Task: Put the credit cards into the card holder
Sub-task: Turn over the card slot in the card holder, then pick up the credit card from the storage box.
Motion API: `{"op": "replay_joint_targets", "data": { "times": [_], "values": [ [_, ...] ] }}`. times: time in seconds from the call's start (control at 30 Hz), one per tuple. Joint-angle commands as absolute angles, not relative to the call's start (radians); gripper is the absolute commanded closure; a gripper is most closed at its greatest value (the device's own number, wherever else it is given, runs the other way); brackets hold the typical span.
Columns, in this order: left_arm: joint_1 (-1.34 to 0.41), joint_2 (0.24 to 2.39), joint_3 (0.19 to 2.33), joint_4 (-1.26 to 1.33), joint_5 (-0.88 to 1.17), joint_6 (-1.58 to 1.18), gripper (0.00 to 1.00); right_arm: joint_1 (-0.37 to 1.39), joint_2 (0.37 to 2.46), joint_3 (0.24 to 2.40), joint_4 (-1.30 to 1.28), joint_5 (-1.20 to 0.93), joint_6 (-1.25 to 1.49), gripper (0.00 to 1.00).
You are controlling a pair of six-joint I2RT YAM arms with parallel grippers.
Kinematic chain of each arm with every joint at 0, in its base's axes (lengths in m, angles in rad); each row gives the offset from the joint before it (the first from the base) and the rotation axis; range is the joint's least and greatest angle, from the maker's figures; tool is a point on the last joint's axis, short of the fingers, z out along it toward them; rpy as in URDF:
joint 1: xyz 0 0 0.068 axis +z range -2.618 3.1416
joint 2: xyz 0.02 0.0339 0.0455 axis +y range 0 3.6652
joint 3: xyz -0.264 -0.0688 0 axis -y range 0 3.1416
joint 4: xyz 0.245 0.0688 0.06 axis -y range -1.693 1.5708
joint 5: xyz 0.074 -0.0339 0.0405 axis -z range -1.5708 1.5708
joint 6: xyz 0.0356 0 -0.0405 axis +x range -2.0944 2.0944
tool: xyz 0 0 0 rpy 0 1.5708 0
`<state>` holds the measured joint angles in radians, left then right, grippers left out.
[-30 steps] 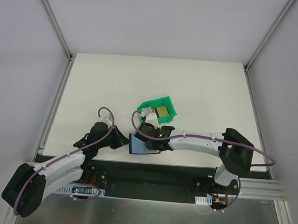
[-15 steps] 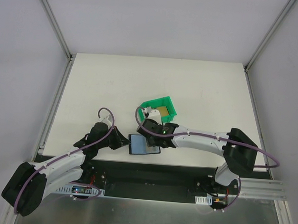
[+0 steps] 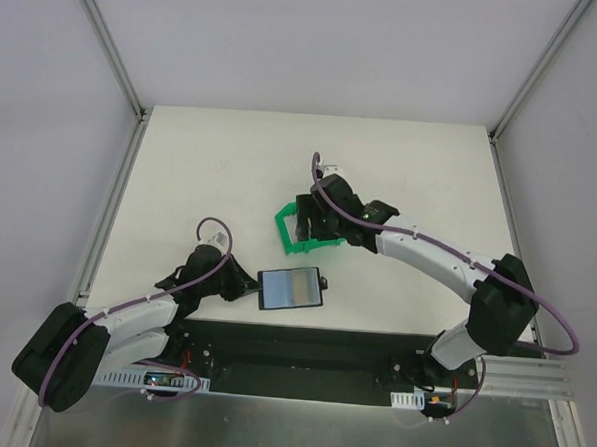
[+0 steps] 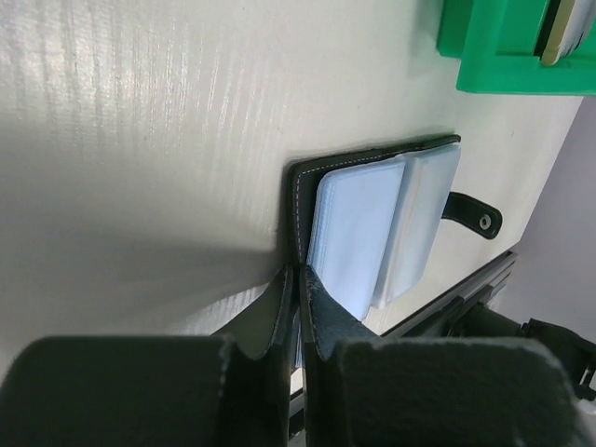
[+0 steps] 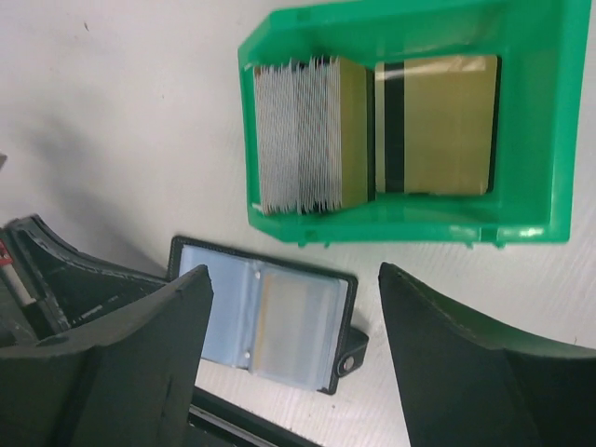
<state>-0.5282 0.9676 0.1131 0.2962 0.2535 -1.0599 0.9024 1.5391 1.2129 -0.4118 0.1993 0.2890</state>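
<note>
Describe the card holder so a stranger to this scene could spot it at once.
Start at the white table and find the green bin near its middle. Between that bin and the table's near edge lies the card holder, opened flat. It is flat and black, with bluish sleeves inside and a small snap tab, whereas the bin is green and holds the cards.

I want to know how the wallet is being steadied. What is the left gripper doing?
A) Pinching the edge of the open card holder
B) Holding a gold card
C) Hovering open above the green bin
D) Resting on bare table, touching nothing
A: in the left wrist view the left gripper is closed on the black cover edge of the card holder, which lies open on the table.
</note>
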Motion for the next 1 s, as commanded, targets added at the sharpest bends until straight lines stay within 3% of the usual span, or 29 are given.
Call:
{"op": "replay_joint_targets", "data": {
  "times": [0.0,0.67,0.83,0.97],
  "values": [
    [-0.520,1.022,0.100,0.394,0.252,-1.114,1.00,0.821,1.621,1.305,-0.376,0.052,0.207,0.24],
    [-0.518,1.074,0.112,0.431,0.270,-1.123,1.00,0.689,1.954,1.474,-0.331,-0.258,0.176,0.18],
    [-0.518,1.084,0.121,0.426,0.278,-1.114,1.00,0.680,1.968,1.468,-0.302,-0.325,0.193,0.20],
    [-0.518,1.091,0.124,0.431,0.284,-1.108,1.00,0.666,1.957,1.451,-0.265,-0.374,0.215,0.27]
  ]
}}
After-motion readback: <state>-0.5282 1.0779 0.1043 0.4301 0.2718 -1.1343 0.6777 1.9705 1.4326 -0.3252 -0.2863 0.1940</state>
